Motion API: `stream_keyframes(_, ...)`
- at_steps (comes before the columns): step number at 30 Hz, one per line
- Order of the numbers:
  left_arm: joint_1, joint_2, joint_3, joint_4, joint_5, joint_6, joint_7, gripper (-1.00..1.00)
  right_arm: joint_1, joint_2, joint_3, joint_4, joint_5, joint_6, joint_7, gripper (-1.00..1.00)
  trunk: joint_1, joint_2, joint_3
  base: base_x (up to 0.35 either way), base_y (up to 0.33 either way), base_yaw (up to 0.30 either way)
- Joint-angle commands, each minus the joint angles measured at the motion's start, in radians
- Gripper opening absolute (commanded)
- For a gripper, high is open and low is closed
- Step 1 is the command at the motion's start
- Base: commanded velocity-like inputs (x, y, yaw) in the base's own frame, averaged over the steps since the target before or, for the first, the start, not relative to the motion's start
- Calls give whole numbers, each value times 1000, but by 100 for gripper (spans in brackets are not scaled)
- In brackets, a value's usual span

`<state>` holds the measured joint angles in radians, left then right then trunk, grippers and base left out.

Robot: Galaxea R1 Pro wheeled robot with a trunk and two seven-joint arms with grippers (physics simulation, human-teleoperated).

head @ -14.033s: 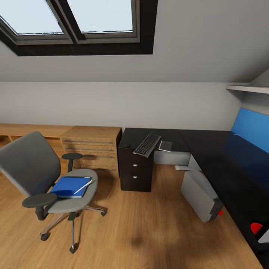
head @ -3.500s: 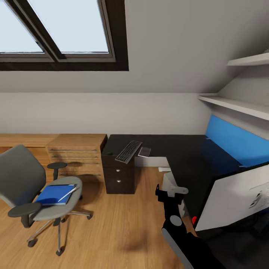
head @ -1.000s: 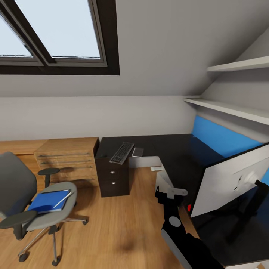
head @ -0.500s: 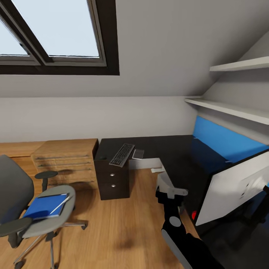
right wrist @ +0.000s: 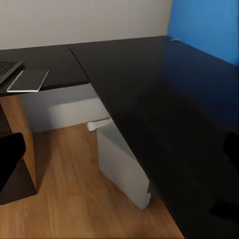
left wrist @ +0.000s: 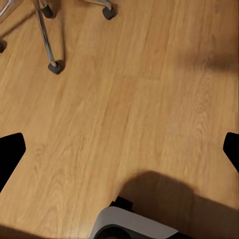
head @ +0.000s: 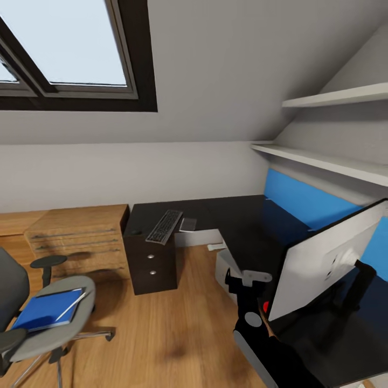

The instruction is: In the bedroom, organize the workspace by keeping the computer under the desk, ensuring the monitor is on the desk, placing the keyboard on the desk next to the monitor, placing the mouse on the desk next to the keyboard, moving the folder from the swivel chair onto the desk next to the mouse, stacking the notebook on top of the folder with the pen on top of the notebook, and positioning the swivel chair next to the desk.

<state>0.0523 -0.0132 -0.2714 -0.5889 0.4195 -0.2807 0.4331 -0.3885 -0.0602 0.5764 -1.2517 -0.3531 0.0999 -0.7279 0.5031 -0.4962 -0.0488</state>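
Observation:
The black desk (head: 237, 215) (right wrist: 139, 74) carries the keyboard (head: 164, 226) (right wrist: 7, 66) and the grey notebook (head: 188, 224) (right wrist: 28, 79) beside it. A small dark lump, perhaps the mouse (head: 136, 233), lies at the desk's left end. The monitor (head: 323, 258) stands tilted on the near wing, its pale back towards me. Under the desk is the grey computer (head: 225, 267) (right wrist: 122, 164). At lower left the swivel chair (head: 64, 323) holds the blue folder (head: 43, 311) and the white pen (head: 73, 305). My right gripper (head: 247, 280) (right wrist: 119, 149) hangs open near the computer. My left gripper (left wrist: 119, 149) is open over the floor.
A wooden dresser (head: 75, 234) stands left of the desk's drawer unit (head: 151, 267). A blue wall panel (head: 302, 199) (right wrist: 204, 25) and shelves (head: 323, 161) run along the right wall. The chair's wheeled legs (left wrist: 50, 30) and my own base (left wrist: 134, 224) are on the wooden floor.
The whole view has turned right, so chair, dresser and desk sit further left in the picture. The monitor's back and stand show more fully. My right arm keeps its place.

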Motion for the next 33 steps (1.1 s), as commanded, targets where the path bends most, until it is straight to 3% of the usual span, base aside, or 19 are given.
stream_keyframes(1, 0, 1, -6, -2, 10, -5, 6, 100, -1, -1, 3, -2, -3, 7, -8, 100, 1, -2, -1, 0, 0, -187)
stream_keyframes(11, 0, 1, -6, -2, 10, -6, 6, 100, -1, -1, 4, 0, -2, 7, -7, 100, 1, -2, 9, 1, 0, -169)
stream_keyframes(33, 0, 0, -7, -2, 10, -21, 6, 100, -2, 2, 6, 8, 0, 7, -6, 100, 1, -2, 11, 158, 0, -12)
